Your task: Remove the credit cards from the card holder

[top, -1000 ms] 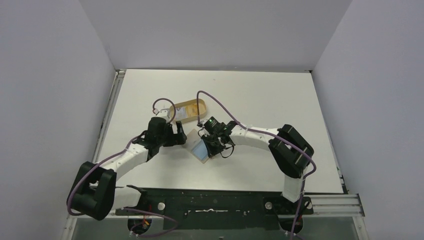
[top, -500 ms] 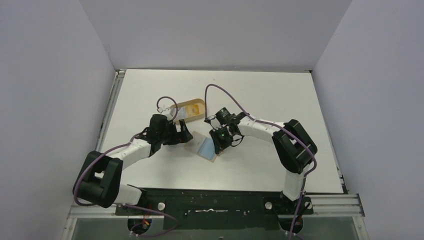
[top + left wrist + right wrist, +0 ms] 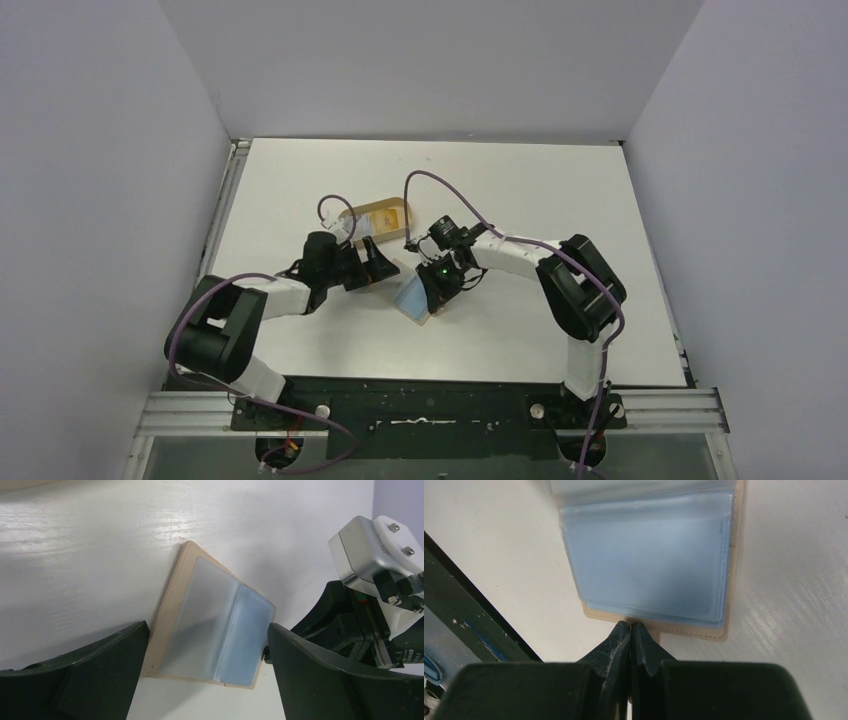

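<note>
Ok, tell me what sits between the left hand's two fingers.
The open card holder, lying flat on the table; the left wrist view shows it.

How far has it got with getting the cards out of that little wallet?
Done: the card holder lies opened flat on the table. In hand: the right gripper, shut, has its tips at the holder's tan edge, while the left gripper hangs open astride it. Left: the light blue card sits inside its clear sleeve; no card is out yet.
</note>
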Available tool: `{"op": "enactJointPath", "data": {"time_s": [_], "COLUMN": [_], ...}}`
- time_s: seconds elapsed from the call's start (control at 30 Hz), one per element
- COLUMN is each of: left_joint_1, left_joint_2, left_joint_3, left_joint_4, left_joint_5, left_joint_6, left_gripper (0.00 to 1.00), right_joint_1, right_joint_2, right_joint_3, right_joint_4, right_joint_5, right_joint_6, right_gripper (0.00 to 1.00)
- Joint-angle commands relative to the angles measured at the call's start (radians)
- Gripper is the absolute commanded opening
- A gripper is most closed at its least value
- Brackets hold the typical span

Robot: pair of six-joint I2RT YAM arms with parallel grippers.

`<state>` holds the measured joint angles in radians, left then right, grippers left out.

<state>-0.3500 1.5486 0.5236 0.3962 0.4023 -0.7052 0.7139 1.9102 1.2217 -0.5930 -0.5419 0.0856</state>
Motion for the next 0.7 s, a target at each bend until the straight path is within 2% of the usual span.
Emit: {"op": "enactJointPath", "data": {"time_s": [0.0,0.17,0.33,0.5,0.67], "left_joint_1": [-0.004,-0.004,-0.004,-0.006,-0.005], "left_joint_2": [0.019,-0.028,0.001,0.077,0.109], "left_joint_3": [-0.054,-0.110,-0.159,-0.199,-0.222], "left_joint_4": [0.053,0.143,0.317,0.535,0.662], "left_joint_5": [0.070,0.112,0.170,0.212,0.217], "left_joint_6": [-0.066,-0.148,-0.275,-0.400,-0.456], "left_gripper": [0.88,0.83,0.61,0.48,0.37], "right_joint_1": [-0.006,-0.011,-0.013,-0.016,-0.016], "right_joint_2": [0.001,0.001,0.002,-0.002,-0.005], "right_joint_3": [0.015,0.015,0.016,0.014,0.011], "right_joint_4": [0.019,0.021,0.022,0.024,0.023], "right_joint_5": [-0.017,-0.015,-0.009,-0.004,0.003], "right_joint_6": [-0.020,-0.019,-0.017,-0.015,-0.015], "right_gripper": [0.00,0.00,0.00,0.00,0.00]}}
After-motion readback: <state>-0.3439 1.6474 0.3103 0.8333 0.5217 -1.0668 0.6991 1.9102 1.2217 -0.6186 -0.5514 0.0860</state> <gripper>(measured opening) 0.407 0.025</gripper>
